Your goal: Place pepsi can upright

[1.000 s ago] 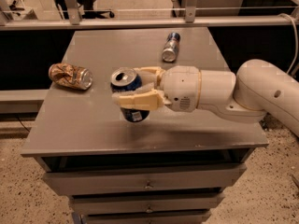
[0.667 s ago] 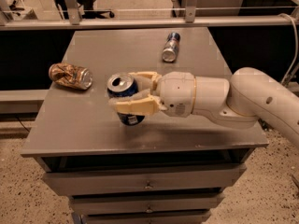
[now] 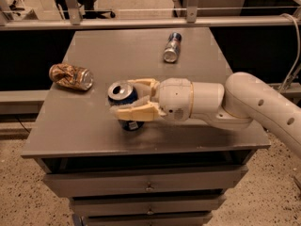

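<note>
The pepsi can, dark blue with a silver opened top, stands upright on the grey table top near the front middle. My gripper reaches in from the right, its cream fingers opening around the can's sides. The can's base seems to rest on the table. The lower label is partly hidden by the near finger.
A dented tan-and-brown can lies on its side at the left of the table. A slim blue-and-silver can lies at the back middle. My white arm crosses the right front part. Drawers sit below the front edge; a rail runs behind.
My gripper has carried the can a little to the left and down toward the table, still upright between the fingers. The other two cans have not moved.
</note>
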{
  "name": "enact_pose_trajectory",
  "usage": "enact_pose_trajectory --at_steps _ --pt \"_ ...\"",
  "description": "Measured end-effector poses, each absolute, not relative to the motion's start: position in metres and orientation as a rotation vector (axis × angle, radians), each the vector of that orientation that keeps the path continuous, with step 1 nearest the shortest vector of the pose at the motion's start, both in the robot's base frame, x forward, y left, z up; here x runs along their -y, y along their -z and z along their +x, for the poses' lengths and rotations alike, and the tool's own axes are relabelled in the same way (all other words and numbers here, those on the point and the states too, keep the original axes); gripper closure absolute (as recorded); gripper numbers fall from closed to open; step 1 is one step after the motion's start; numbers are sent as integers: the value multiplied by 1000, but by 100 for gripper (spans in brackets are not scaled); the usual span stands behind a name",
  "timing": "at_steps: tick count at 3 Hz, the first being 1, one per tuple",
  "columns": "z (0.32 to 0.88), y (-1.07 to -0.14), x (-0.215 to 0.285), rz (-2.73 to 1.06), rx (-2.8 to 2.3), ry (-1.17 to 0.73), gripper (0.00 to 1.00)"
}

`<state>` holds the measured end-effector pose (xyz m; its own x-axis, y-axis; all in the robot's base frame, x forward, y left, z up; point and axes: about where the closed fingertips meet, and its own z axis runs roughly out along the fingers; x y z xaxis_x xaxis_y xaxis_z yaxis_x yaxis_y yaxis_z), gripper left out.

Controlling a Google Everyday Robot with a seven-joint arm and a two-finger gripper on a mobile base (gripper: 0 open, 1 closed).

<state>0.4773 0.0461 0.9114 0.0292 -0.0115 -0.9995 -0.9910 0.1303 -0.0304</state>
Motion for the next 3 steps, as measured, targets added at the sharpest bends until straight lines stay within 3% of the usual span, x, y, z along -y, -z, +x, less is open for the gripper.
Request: enact_pose_trajectory --at_steps 2,3 --pt "481 -894 -40 -1147 -1285 -1111 15" --pt "484 -888 -33 -1172 -1311 -1101 0"
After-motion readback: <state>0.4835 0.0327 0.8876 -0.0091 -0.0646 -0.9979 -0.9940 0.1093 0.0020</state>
